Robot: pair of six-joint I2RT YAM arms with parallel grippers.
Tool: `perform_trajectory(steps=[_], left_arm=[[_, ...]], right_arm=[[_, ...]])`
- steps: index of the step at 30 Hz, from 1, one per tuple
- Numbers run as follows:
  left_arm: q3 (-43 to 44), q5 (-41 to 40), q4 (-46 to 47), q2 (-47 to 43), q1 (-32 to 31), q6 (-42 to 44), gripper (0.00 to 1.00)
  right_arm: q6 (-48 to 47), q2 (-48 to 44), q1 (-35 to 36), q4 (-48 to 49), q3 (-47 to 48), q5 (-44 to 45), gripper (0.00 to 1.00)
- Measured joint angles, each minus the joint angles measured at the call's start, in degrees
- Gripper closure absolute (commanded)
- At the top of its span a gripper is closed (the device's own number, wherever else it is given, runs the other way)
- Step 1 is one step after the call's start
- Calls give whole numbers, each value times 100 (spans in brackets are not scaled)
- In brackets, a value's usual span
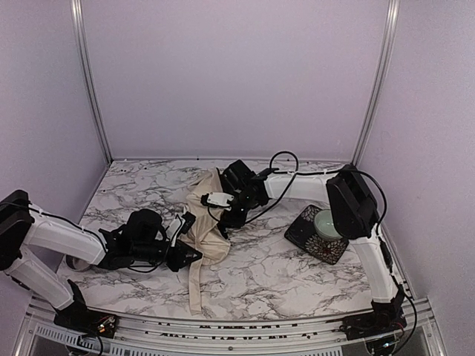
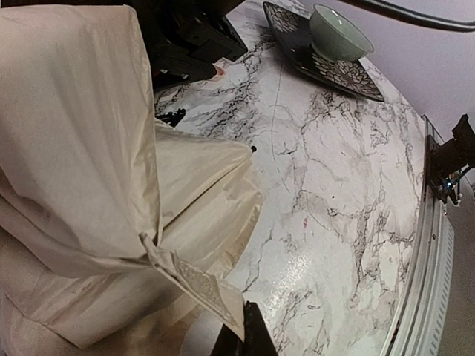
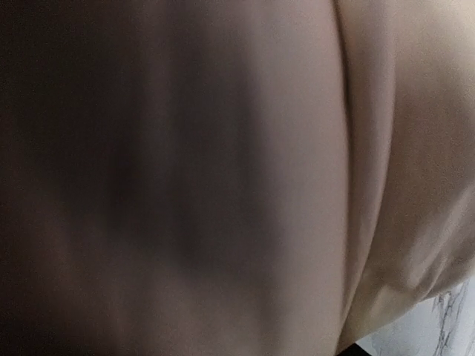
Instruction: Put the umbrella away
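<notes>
Left gripper (image 1: 187, 242) at near edge of umbrella (image 1: 210, 243), right gripper (image 1: 221, 212) at far side; cannot tell either's grip. Looks mid-gathering; needs it bundled tight next.

Bowl (image 1: 326, 221) on plate (image 1: 300, 232), right of umbrella (image 1: 210, 236)

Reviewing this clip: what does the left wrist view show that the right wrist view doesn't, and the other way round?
Only the left wrist view: a pale green bowl on a dark patterned plate, and a wide stretch of the marble table. Only the right wrist view: nothing of its own; blurred fabric nearly fills it. Both: the cream umbrella and some marble.
</notes>
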Motion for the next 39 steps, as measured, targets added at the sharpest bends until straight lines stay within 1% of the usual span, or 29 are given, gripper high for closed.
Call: perform_trajectory(steps=[1,4,7,8,12,16,20,30,36,39], left_arm=[[-15,39,-11,-37,0,-7,100],[-136,168,-61,-387,0,2,100],[-267,227,-63,-883,-4,26,100],[-304,234,-59,-1040,-13,31,100],[-409,254,-50,-1360,-59,61,100],[-417,282,-50,-1379,-96,111,100],[-417,297,2,-1379,-96,186,100],[-398,278,380,-1379,-131,452,100],[-166,-109,514,-1174,-157,1075,100],[76,-275,518,-879,-146,1403,100]], right_arm=[[-20,4,0,28,0,-2,62],[-33,13,-2,118,-2,22,74],[28,7,-15,280,-109,35,96],[70,-44,-35,363,-203,2,100],[330,-573,-166,636,-994,-251,100],[647,-1445,-442,837,-1915,-494,100],[1025,-2334,-708,1005,-2463,-713,100],[1464,-3851,-767,1097,-2946,-1244,100],[1513,-4542,-765,929,-3032,-1827,100],[1447,-4854,-643,717,-3062,-1843,100]])
